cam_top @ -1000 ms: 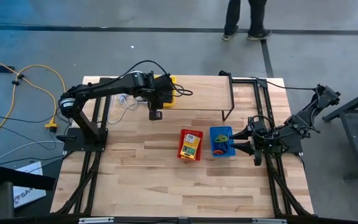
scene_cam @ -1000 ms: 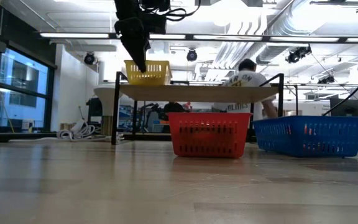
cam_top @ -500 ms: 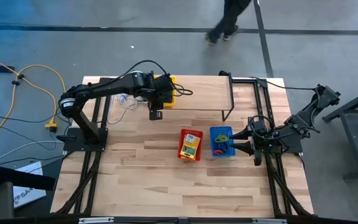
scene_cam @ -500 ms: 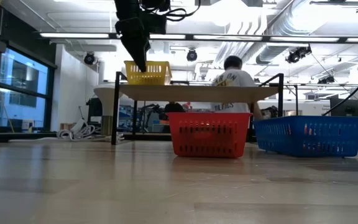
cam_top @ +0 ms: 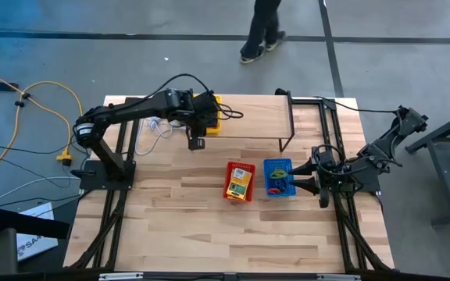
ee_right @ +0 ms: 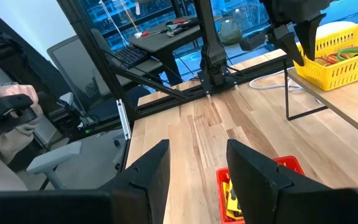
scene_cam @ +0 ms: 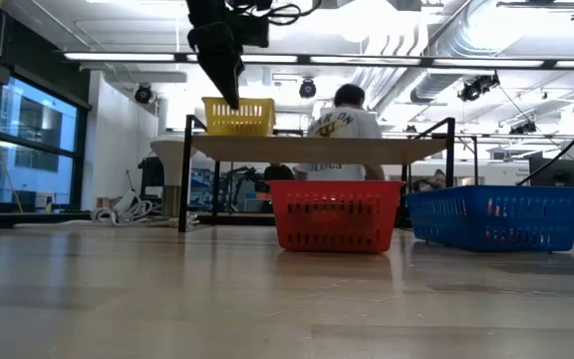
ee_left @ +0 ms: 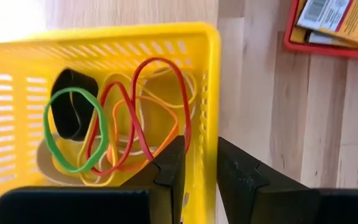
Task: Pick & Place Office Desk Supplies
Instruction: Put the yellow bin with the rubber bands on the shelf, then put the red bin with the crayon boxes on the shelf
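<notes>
step: drop-off | left gripper (ee_left: 194, 171) fingers slightly apart, seemingly empty, above yellow basket (ee_left: 210, 93) — rubber bands (ee_left: 135, 118) inside | right gripper (ee_right: 194, 171) open, waiting | next: lift clear — fetch another item

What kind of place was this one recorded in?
Most likely a robotics lab or workshop in an open industrial space. Exposed ceiling ducts and strip lights show overhead, a desk with a keyboard stands beside the wooden table, and a person walks across the concrete floor.
</notes>
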You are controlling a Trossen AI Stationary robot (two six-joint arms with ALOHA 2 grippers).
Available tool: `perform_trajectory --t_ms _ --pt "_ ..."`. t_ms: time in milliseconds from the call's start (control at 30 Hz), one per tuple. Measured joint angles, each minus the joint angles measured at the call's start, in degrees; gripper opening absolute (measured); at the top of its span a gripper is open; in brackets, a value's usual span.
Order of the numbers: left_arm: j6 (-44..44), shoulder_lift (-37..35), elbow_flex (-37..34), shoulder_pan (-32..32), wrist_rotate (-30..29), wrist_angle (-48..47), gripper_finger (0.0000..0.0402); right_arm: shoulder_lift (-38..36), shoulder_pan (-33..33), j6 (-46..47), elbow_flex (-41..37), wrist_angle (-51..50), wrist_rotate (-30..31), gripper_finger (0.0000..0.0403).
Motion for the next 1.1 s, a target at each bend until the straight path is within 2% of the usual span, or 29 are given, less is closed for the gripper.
perform_trajectory --t_ms 433,900,1100 --pt "0.2 -2.2 3.8 -2.3 -0.1 -1.6 0.0077 0.0 0.0 0.0 0.0 0.0 0.0 0.0146" --pt "-0.7 -4.1 3.9 -2.7 -0.5 -2.3 0.0076 0.0 0.0 0.0 0.0 0.0 0.0 0.0146" --pt "-1.7 -4.1 3.9 -5.3 -0.9 -2.2 0.0076 0.0 0.0 0.0 0.0 0.0 0.0 0.0146"
